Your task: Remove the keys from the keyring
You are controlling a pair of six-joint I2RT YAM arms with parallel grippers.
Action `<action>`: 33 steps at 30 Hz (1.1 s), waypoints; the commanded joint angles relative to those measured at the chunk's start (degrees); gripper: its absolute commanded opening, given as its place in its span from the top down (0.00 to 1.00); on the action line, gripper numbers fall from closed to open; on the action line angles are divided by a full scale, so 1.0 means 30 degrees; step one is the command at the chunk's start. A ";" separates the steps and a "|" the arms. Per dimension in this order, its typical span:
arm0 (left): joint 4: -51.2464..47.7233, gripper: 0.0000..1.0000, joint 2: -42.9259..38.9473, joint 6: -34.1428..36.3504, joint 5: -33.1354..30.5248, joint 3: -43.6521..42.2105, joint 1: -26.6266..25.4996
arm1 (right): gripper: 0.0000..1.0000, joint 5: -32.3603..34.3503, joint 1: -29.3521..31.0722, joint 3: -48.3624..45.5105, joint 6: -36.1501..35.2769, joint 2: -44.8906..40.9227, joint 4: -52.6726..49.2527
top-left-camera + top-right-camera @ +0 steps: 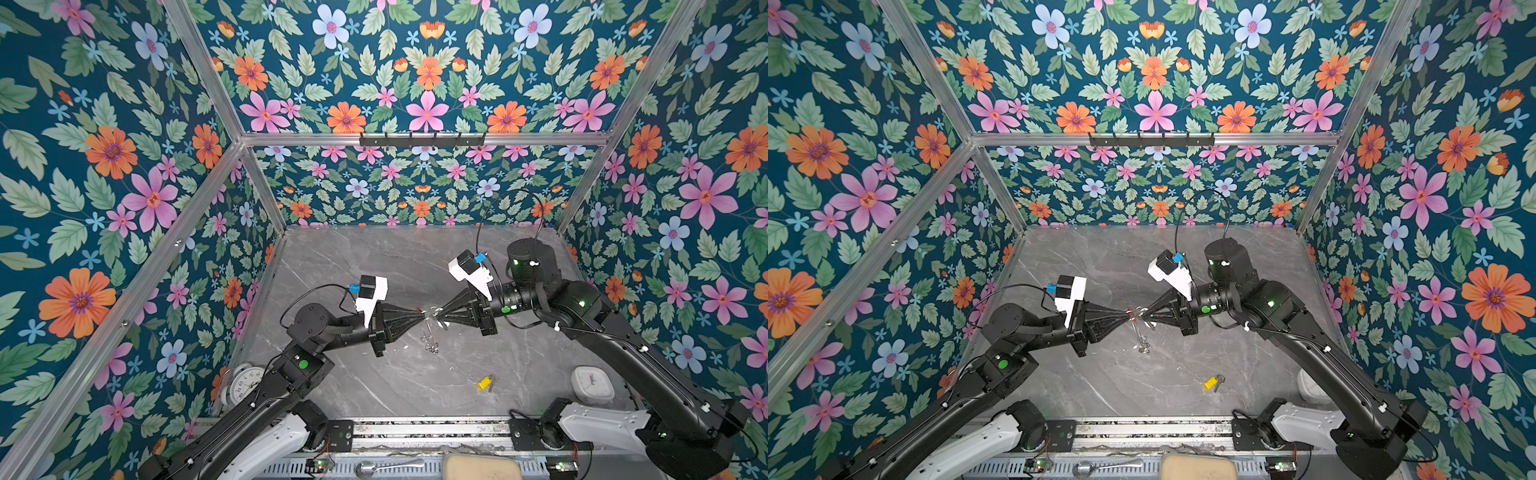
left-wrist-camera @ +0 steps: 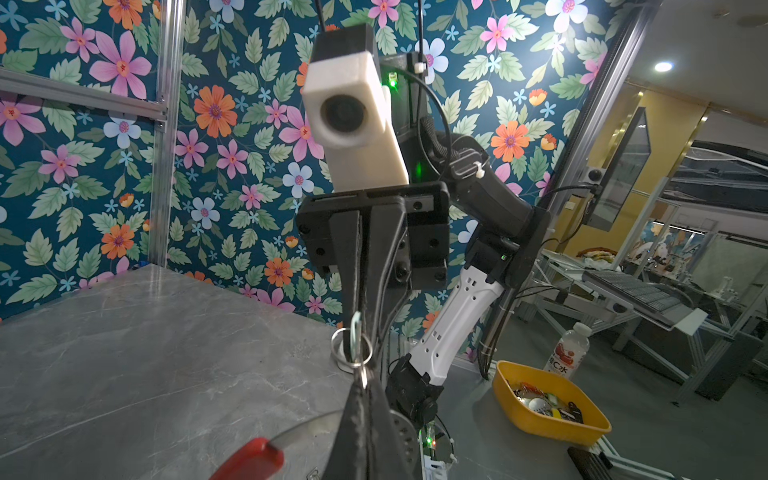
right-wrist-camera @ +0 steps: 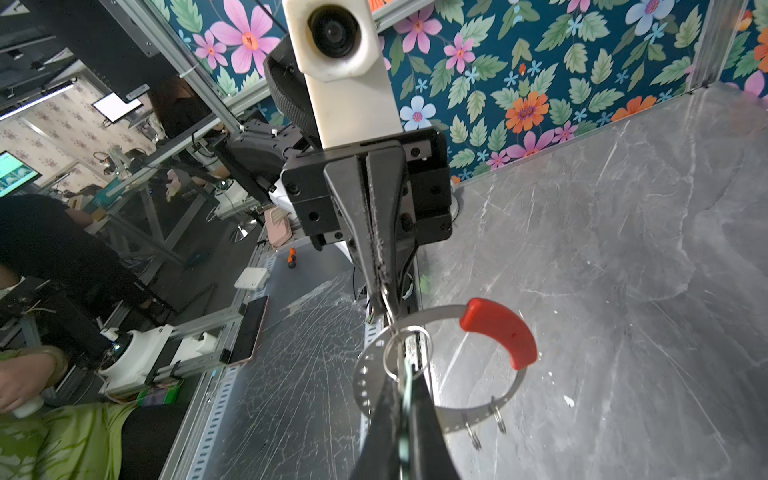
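Above worktop [image 1: 374, 270] centre, gripping keyring [image 3: 492, 328] from nine o'clock with left tool [image 1: 424, 318].
Pinching mint-tagged key [image 2: 354, 334] from three o'clock with right tool [image 1: 436, 316]; both clamped tight.

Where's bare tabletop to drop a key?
Free: back strip between the back wall and the left gripper and right gripper; front-centre patch between the left arm and the yellow-tag key. Crowded: mid-table, where both meet at the keyring; front corners hold an alarm clock and a white clock.

Black arms [image 1: 648, 353] with white base links [image 1: 598, 422], white camera housings [image 1: 374, 296] and blue plugs [image 1: 354, 288] end in tapered black claws [image 1: 422, 318].
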 commanded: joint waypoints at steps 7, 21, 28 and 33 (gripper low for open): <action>-0.1835 1.00 0.0560 0.0770 0.2577 0.0783 -0.0003 | 1.00 0.0004 -0.0043 0.2267 -0.3479 0.1050 -0.3930; 0.5372 1.00 0.1033 -0.4489 0.5153 -0.0423 0.0012 | 1.00 -0.0345 -0.0177 0.2805 -0.5237 0.1768 -0.4847; 1.1656 1.00 0.2171 -0.8502 0.5270 -0.1542 0.0002 | 1.00 -0.0833 -0.0183 0.1814 -0.4822 0.1551 -0.3692; 1.2531 1.00 0.2527 -0.8944 0.5094 -0.1638 0.0004 | 1.00 -0.1248 -0.0184 0.1070 -0.4341 0.1429 -0.2833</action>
